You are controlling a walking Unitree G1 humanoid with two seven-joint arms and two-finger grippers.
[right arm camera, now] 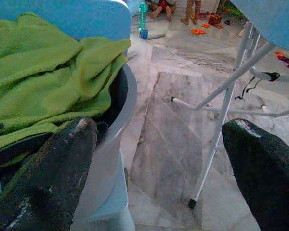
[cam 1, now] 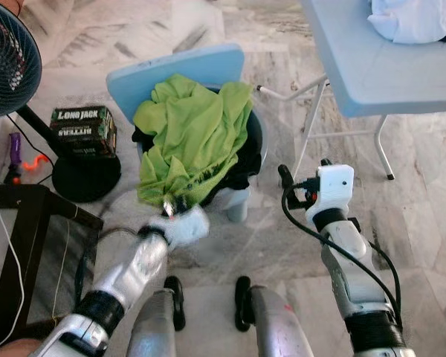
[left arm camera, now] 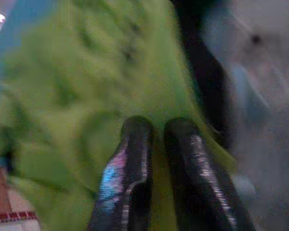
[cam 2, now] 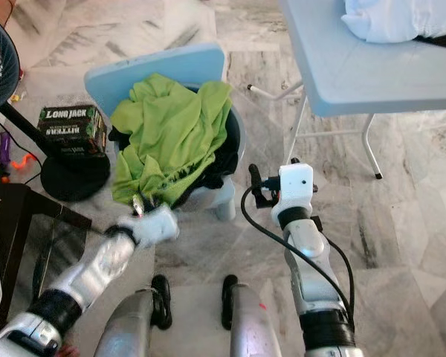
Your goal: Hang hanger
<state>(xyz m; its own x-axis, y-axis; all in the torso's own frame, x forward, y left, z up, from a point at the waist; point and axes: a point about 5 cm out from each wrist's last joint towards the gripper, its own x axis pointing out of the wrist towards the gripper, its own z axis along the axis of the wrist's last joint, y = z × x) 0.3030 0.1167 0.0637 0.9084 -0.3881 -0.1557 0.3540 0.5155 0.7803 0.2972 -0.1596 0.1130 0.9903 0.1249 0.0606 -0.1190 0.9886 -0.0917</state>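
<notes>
A bright green garment (cam 1: 193,134) lies heaped over a grey laundry basket (cam 1: 259,141), above dark clothes. At the garment's lower front hem is my left gripper (cam 1: 169,204). In the left wrist view its two fingers (left arm camera: 130,159) sit pressed close, with green cloth in the thin slit between them. My right gripper (right arm camera: 159,139) hovers open just right of the basket, near its rim (right arm camera: 127,106), with nothing between its fingers. I see no hanger.
A pale blue chair back rises behind the basket. A folding table (cam 1: 372,67) with white cloth (cam 1: 416,18) stands at the right, one leg (cam 1: 310,130) close to my right arm. A fan (cam 1: 7,67), a box (cam 1: 82,130) and a black side table (cam 1: 30,216) crowd the left.
</notes>
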